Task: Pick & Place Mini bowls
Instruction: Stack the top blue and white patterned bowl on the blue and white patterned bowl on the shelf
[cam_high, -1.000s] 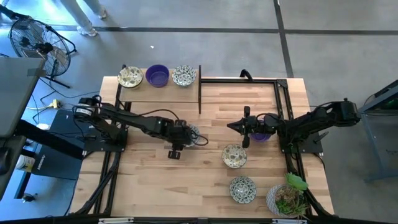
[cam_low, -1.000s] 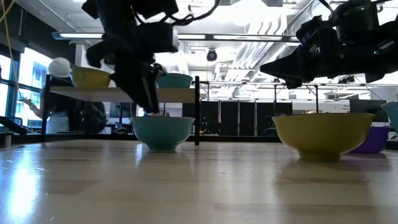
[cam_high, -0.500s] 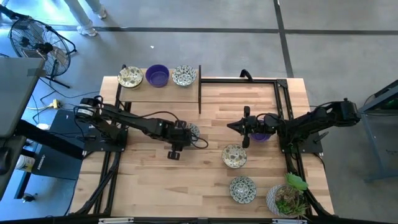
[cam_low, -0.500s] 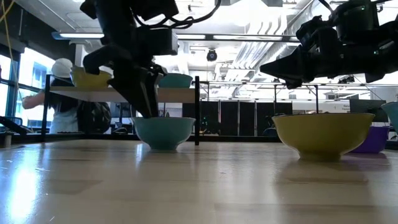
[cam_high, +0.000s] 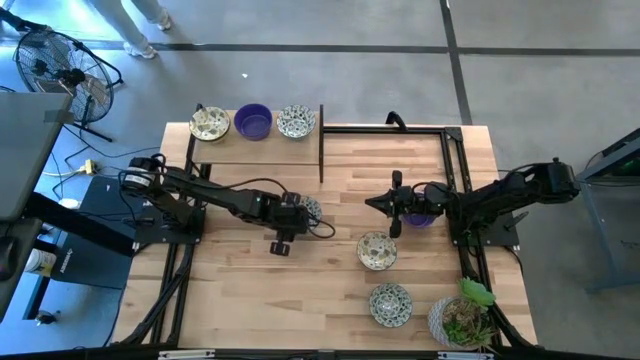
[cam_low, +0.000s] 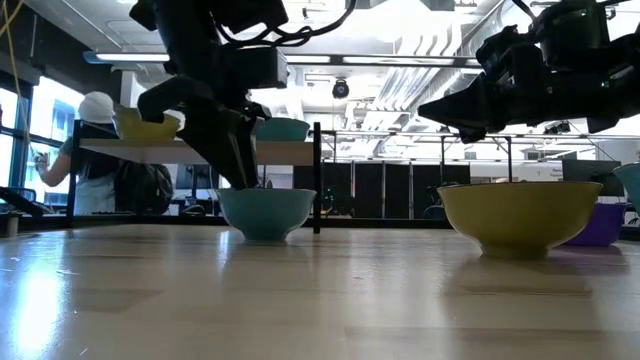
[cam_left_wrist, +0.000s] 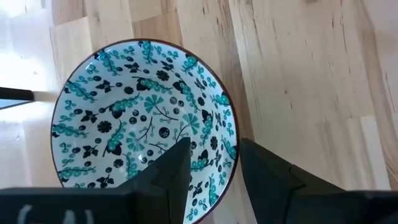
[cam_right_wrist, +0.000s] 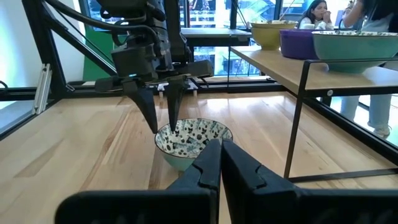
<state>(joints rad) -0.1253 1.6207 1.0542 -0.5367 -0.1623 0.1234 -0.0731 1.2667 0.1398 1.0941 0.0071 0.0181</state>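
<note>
Left gripper (cam_high: 303, 212) largely hides the teal-patterned mini bowl (cam_left_wrist: 143, 127) from above; only a sliver shows in the high view. Its fingers (cam_left_wrist: 168, 171) straddle the bowl's rim, one inside, one outside, parted, pad contact hard to make out. Bowl sits upright, mouth up, round so no long axis, mid-desk just off the raised shelf (cam_high: 260, 148) near the far edge. Three more bowls on the shelf: cream floral (cam_high: 209, 123), purple bowl (cam_high: 252, 122), green floral (cam_high: 296, 121). Right gripper (cam_high: 382, 204) pinched closed, empty, hanging above the desk toward the right side, partly covering another purple bowl (cam_high: 420, 218). Two patterned bowls (cam_high: 376, 251) (cam_high: 390, 303) upright toward the near right corner beside the plant pot (cam_high: 462, 320).
</note>
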